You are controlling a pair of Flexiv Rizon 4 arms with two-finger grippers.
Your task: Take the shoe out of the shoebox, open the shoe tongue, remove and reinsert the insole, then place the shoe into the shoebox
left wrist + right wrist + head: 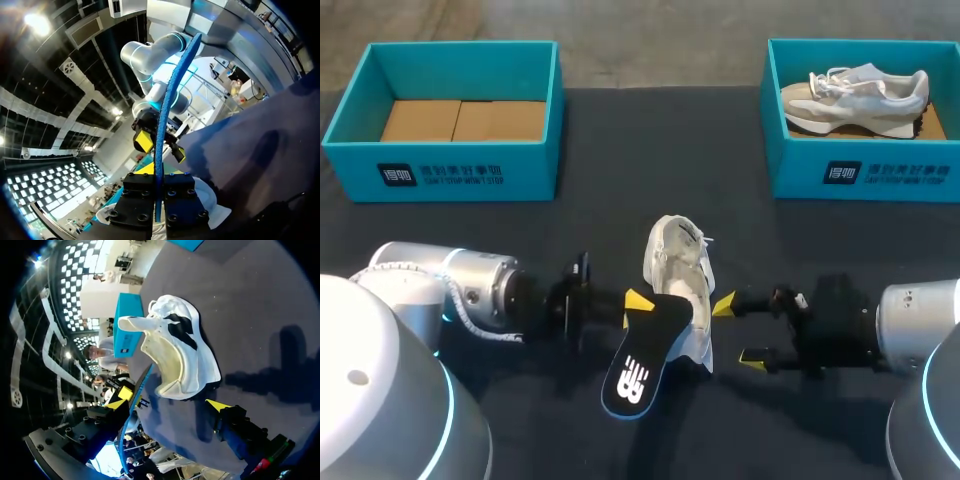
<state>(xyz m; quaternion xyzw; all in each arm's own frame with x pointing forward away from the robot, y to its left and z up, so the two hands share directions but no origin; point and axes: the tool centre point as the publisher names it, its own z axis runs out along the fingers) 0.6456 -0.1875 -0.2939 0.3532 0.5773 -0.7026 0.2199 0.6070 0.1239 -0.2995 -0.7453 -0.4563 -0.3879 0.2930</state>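
Right now the shoe (680,285) lies out on the counter (650,150), between my two sets of jaws, with its mouth gaping toward the head camera. The insole (640,365) is out of it, logo side up. Its near end touches or overlaps the heel, and the rest hangs out past the left jaws. Those jaws, on my left arm (460,285), are clamped on the insole. In the left wrist view it runs edge-on (167,115) straight out from between them. I read that thin grip as keeping the insole stiff and steerable, so this looks like the remove-and-reinsert step.

On my right arm (910,325), the right jaws stand wide and hold nothing, with the shoe's heel just ahead of them (175,352). My guess is that they sit there to brace the shoe, so that it does not slide while the insole is worked.

Well beyond the left jaws stands the shoebox (440,172), with only cardboard showing inside. It is probably where this shoe goes. A second box (865,178), well beyond the right jaws, holds another shoe (855,98).
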